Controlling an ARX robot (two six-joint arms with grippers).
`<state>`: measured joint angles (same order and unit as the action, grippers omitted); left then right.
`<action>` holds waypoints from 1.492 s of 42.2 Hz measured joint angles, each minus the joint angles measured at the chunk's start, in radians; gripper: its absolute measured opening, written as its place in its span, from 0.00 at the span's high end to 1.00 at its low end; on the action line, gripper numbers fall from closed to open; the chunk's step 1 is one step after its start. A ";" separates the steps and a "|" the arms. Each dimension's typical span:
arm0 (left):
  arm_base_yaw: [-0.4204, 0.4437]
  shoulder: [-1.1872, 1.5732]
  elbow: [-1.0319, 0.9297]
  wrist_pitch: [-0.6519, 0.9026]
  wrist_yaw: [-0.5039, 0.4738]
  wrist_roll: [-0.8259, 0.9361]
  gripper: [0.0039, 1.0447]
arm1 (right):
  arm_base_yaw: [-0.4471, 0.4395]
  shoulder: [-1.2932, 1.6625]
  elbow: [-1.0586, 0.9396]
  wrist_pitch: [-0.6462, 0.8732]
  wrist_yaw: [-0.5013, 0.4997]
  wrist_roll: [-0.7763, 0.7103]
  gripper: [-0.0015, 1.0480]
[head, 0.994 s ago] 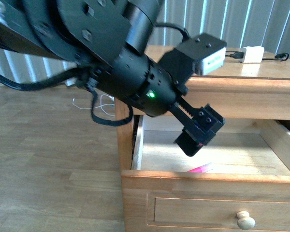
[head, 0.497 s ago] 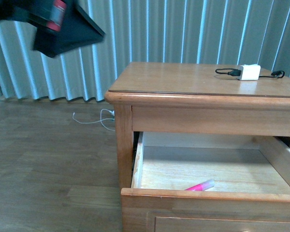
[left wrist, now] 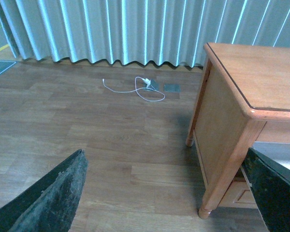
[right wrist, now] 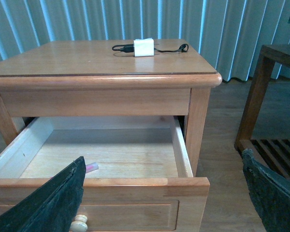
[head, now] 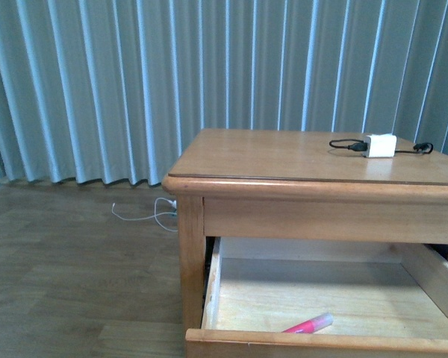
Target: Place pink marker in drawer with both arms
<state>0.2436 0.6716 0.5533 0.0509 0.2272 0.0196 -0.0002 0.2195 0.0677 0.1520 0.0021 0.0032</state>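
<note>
The honey-oak cabinet stands in front of a pleated curtain. Its top drawer stands open, pale wood inside. The left gripper hangs off the cabinet's side above the wood floor, fingers spread wide and empty. The right gripper faces the cabinet's front, fingers likewise spread, holding nothing. A white charger block with a black cable sits on the cabinet top. The pink marker lies slanted on the drawer floor, just behind the front panel. A round pale knob shows on the drawer front.
</note>
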 joint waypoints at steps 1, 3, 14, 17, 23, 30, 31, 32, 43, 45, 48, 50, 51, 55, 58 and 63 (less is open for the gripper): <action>0.002 -0.001 0.000 0.000 0.000 -0.009 0.06 | 0.000 0.000 0.000 0.000 0.000 0.000 0.08; 0.002 -0.001 0.000 0.000 0.001 -0.022 0.06 | 0.000 0.000 0.000 0.000 0.000 0.000 0.08; -0.069 -0.116 -0.200 0.154 -0.062 -0.023 0.47 | 0.000 0.000 0.000 0.000 0.000 0.000 0.08; -0.095 -0.149 -0.256 0.167 -0.082 -0.023 0.63 | 0.000 0.000 0.000 0.000 0.000 0.000 0.08; -0.128 -0.199 -0.320 0.180 -0.116 -0.024 0.85 | 0.000 0.000 0.000 0.000 0.000 0.000 0.08; -0.232 -0.260 -0.381 0.182 -0.217 -0.024 0.96 | 0.000 0.000 0.000 0.000 0.000 0.000 0.08; -0.237 -0.267 -0.388 0.182 -0.217 -0.024 0.96 | 0.000 0.000 0.000 0.000 0.000 0.000 0.08; -0.240 -0.276 -0.398 0.182 -0.218 -0.024 0.96 | 0.000 0.000 0.000 0.000 0.000 0.000 0.08; -0.242 -0.359 -0.462 0.171 -0.227 -0.024 0.96 | 0.000 0.000 0.000 0.000 0.000 0.000 0.08; -0.242 -0.372 -0.470 0.165 -0.227 -0.024 0.96 | 0.000 0.000 0.000 0.000 0.000 0.000 0.08; -0.242 -0.392 -0.481 0.156 -0.227 -0.024 0.96 | 0.000 0.000 0.000 0.000 0.000 0.000 0.08; -0.242 -0.406 -0.487 0.150 -0.227 -0.024 0.96 | 0.000 0.000 0.000 0.000 0.000 0.000 0.08; -0.242 -0.410 -0.489 0.147 -0.227 -0.024 0.96 | 0.000 0.000 0.000 0.000 0.000 0.000 0.08; -0.242 -0.431 -0.499 0.137 -0.227 -0.024 0.96 | 0.000 0.000 0.000 0.000 0.000 0.000 0.08; -0.242 -0.445 -0.505 0.128 -0.227 -0.024 0.96 | 0.000 0.000 0.000 0.000 0.000 0.000 0.08; -0.242 -0.472 -0.515 0.111 -0.227 -0.024 0.96 | 0.000 0.000 0.000 0.000 0.000 0.000 0.08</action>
<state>0.0017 0.1997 0.0387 0.1616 0.0002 -0.0044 -0.0002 0.2195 0.0677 0.1520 0.0021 0.0032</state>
